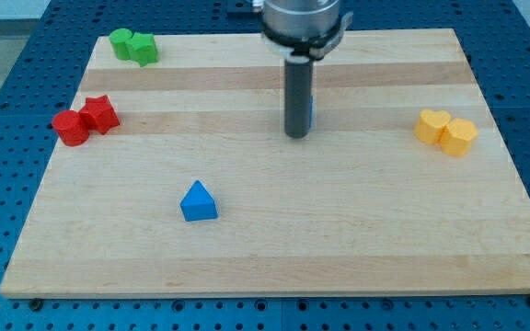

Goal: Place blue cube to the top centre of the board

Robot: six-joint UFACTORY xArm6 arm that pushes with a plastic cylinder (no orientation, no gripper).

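The blue cube (311, 110) is almost wholly hidden behind my dark rod; only a thin blue sliver shows at the rod's right edge, in the upper middle of the wooden board (274, 239). My tip (296, 135) rests on the board right in front of the cube, apparently touching it. A blue triangular block (198, 201) lies lower left of the tip, well apart from it.
Two green blocks (133, 46) sit together at the top left corner. Two red blocks (85, 119) sit together at the left edge. Two yellow blocks (446, 131) sit together at the right. A blue pegboard table (7, 110) surrounds the board.
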